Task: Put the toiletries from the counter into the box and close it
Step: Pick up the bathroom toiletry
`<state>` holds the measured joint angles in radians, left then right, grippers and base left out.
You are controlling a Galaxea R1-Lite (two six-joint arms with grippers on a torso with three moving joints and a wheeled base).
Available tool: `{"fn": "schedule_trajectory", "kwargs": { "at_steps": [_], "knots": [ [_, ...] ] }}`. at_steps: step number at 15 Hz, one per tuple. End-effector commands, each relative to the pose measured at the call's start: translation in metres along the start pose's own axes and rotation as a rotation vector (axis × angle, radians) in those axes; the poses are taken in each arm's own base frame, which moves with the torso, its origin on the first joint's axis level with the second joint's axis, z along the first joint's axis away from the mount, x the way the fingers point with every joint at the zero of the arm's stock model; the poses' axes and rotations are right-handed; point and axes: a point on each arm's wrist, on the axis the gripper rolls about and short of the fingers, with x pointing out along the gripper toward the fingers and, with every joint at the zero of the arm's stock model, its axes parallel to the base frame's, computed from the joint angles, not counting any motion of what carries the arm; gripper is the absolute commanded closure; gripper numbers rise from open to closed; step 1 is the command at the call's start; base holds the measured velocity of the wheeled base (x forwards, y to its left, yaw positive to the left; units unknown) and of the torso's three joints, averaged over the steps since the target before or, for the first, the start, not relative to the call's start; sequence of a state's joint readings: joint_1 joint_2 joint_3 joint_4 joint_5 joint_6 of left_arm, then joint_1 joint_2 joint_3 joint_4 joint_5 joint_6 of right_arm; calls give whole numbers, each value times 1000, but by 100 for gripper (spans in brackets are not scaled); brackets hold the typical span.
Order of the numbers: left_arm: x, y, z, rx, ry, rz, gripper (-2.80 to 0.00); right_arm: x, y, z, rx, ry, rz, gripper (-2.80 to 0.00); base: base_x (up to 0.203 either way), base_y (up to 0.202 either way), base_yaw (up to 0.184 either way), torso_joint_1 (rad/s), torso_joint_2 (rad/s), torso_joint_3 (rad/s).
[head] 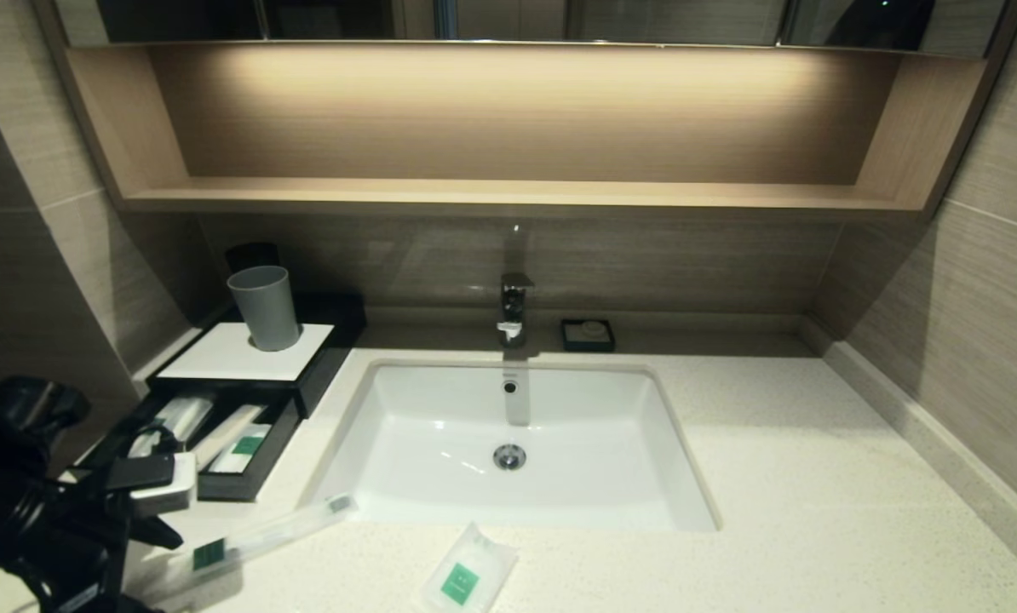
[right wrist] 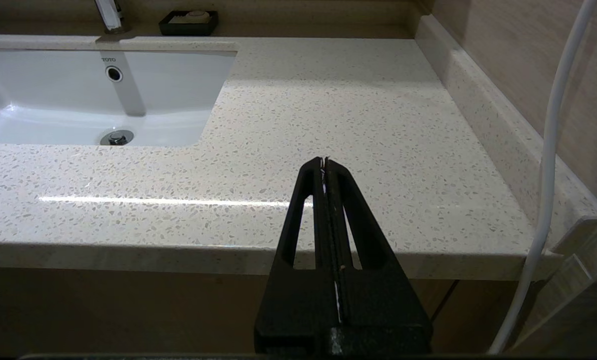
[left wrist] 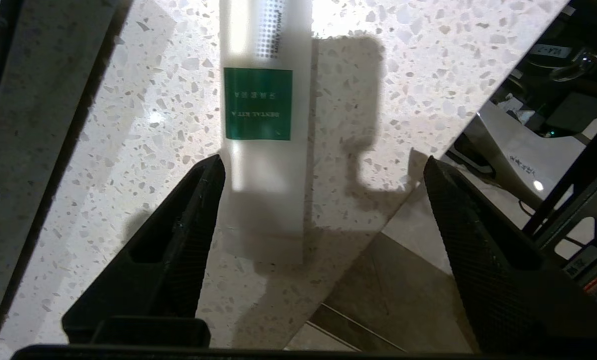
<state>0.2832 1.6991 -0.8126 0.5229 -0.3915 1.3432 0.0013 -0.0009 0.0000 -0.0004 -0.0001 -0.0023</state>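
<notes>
The black box with a white top panel stands at the counter's far left. Its front drawer is pulled out and holds a wrapped packet with a green label. One toothbrush packet lies on the counter in front of the sink. The white sachet lies near the front edge. My left gripper is open and empty, low over the labelled end of that packet; one finger is beside it. My right gripper is shut and empty at the counter's front right.
A grey cup stands on the box's top panel. The white sink is in the middle, with the tap and a small black soap dish behind it. Walls close both sides.
</notes>
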Motion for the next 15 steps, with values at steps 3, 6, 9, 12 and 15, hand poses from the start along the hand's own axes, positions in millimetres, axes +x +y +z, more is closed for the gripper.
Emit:
{"fn": "schedule_trajectory", "kwargs": {
  "at_steps": [3,6,9,12,15],
  "knots": [
    [9,5,-3,-3,3,-23,-280,0,0,0,-1,1,0,0,0,0,0,0,0,0],
    [9,5,-3,-3,2,-21,-280,0,0,0,-1,1,0,0,0,0,0,0,0,0],
    [13,8,-3,-9,1,-24,-280,0,0,0,-1,1,0,0,0,0,0,0,0,0],
    [14,9,-4,-10,0,-23,-280,0,0,0,-1,1,0,0,0,0,0,0,0,0],
    [15,9,-4,-12,1,-29,-280,0,0,0,-1,3,0,0,0,0,0,0,0,0]
  ]
}}
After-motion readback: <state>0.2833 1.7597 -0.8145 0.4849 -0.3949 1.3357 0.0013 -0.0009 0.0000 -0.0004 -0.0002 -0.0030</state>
